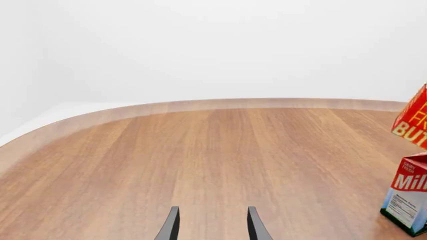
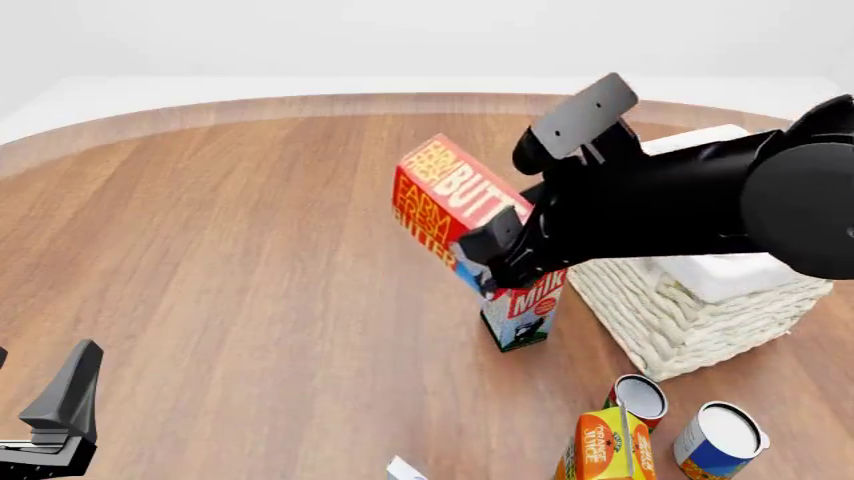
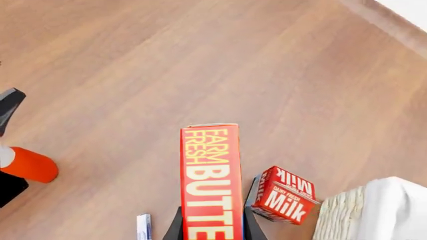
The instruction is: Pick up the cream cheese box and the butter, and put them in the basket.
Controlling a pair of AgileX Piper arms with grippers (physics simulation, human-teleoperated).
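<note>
Two grippers noted. Nearest the camera, the left gripper (image 2: 60,405) idles low over the table (image 2: 240,260), fingers parted around nothing, evidently parked. A white and pale-blue corner at the near edge is judged to be the cream cheese box (image 2: 404,468), not yet collected; cans (image 2: 718,436) and an orange juice carton (image 2: 607,447) stand near it. Farther out, the milk carton (image 2: 523,315) stands upright just beside the basket (image 2: 694,320). Above the milk, the right gripper (image 3: 211,220) is clamped on the butter (image 2: 447,200), held tilted and clear of the table, apparently lifted for transfer. The basket lies to the butter's right.
</note>
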